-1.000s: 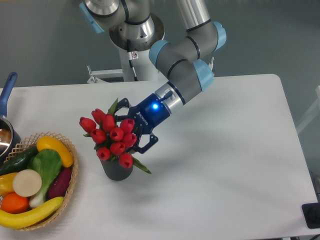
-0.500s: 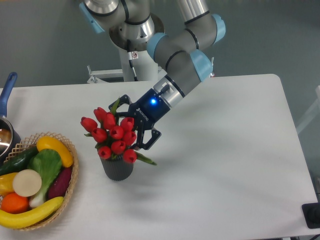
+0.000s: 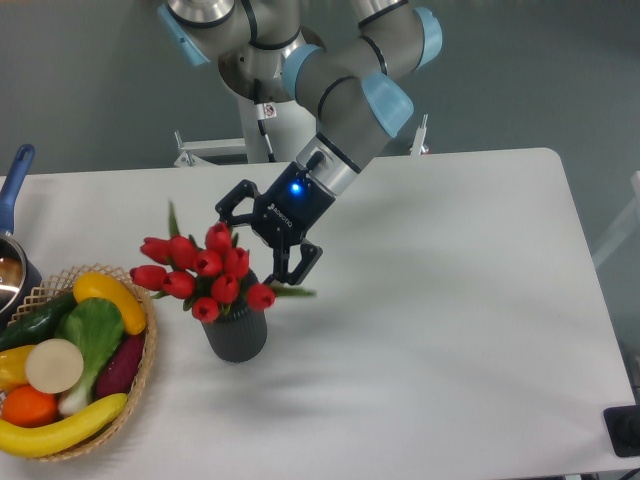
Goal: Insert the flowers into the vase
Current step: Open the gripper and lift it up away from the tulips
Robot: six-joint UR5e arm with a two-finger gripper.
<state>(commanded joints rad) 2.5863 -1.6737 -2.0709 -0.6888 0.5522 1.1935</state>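
Hand: dark blue two-finger hand just left of the frame's centre, reaching down-left from the grey and pale blue arm; its fingers are spread apart and grip nothing, standing just beside the bouquet's right edge with a blue light lit on the body.
Flowers: red tulip bunch, left of centre; closed, smooth oval heads packed tight, with thin green leaves poking out at top and right. They sit in the vase's mouth and lean toward the left, spreading wider than the vase.
Vase: small, nearly black cylinder with a ribbed side, upright on the counter below the blooms; the stems are hidden inside it.
Why so: judging by the spread fingers, the bunch rests on its own, so the insertion looks done or nearly so.
Counter: white, smooth, rounded-corner counter.
Basket: woven wicker basket at lower left, holding glossy fruit and vegetables, well apart from the hand.
Pot: blue-handled pot at the far left edge.
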